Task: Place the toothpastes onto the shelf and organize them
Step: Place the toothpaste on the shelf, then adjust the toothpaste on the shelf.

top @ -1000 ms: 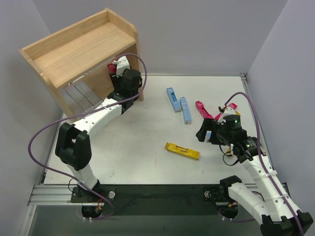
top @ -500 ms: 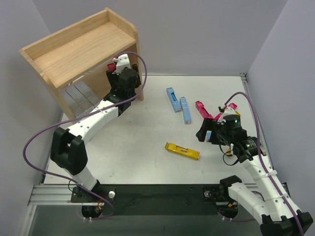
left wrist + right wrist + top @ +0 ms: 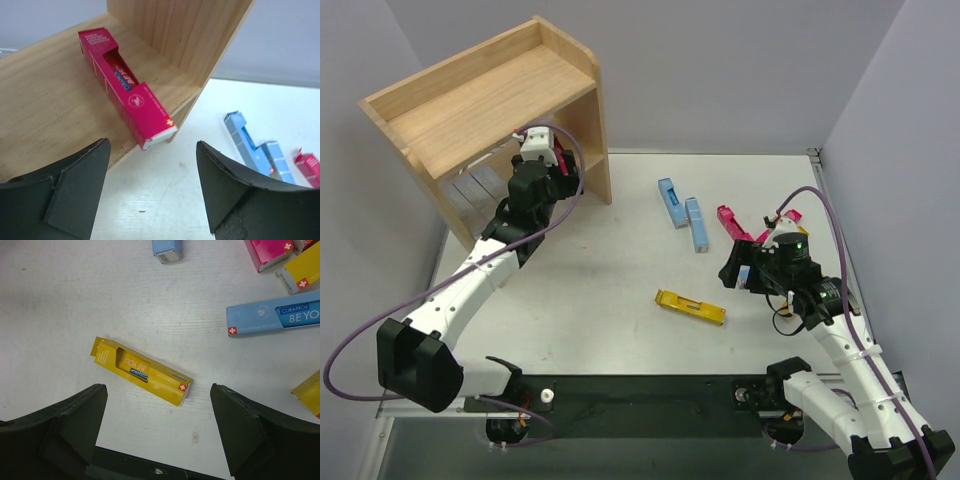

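My left gripper [image 3: 151, 148], spread and empty, faces the shelf [image 3: 45, 105]; a magenta carton [image 3: 125, 90] lies flat on its lower board, long axis front-to-back. My right gripper [image 3: 157, 388], spread, hovers over a yellow carton [image 3: 142, 371] aslant on the surface [image 3: 65, 295].

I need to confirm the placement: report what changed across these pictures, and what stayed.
The left gripper opened, releasing the magenta-red rectangular toothpaste carton, which now lies on the light wooden shelf, on its lower board. That arm then backed off leftwards, its elbow swinging towards the near edge. The right gripper stayed open above the yellow carton; the light blue cartons on the table did not move.
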Controlling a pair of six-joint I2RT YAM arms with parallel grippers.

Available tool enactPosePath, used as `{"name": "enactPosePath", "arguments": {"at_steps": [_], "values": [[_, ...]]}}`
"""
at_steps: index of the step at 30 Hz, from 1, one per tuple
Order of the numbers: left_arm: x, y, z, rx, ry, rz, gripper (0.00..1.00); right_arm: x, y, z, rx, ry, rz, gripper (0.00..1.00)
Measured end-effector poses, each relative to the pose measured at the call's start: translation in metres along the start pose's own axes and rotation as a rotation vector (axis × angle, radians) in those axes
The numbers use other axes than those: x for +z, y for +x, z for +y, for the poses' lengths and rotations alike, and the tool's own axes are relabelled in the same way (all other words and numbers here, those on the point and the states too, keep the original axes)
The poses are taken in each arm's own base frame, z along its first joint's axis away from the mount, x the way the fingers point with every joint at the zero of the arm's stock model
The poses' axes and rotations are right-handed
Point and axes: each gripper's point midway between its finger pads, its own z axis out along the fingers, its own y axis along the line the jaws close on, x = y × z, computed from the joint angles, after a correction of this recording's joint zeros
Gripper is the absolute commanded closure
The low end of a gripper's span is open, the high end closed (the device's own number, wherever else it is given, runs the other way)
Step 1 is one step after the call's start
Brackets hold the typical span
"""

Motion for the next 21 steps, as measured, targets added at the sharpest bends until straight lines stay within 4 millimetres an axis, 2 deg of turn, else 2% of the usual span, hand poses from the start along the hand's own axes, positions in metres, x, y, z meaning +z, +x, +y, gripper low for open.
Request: {"name": "enactPosePath", "arguments": {"at_steps": [5,8,15,21], "values": [[0.007,0.027,0.022,0.059,0.071,0.080,0.22,0.000,0.001,0.001,0.000,-0.007,0.004,0.12],[0.011,0.031,0.031,0.092,0.129,0.103,0.21,0.000,0.001,0.001,0.000,-0.008,0.005,0.12],[0.019,0.037,0.024,0.177,0.282,0.113,0.22,0.002,0.008,-0.001,0.001,-0.002,0.023,0.12],[0.028,0.057,0.023,0.223,0.324,0.156,0.26,0.001,0.010,-0.002,0.001,-0.003,0.029,0.12]]}}
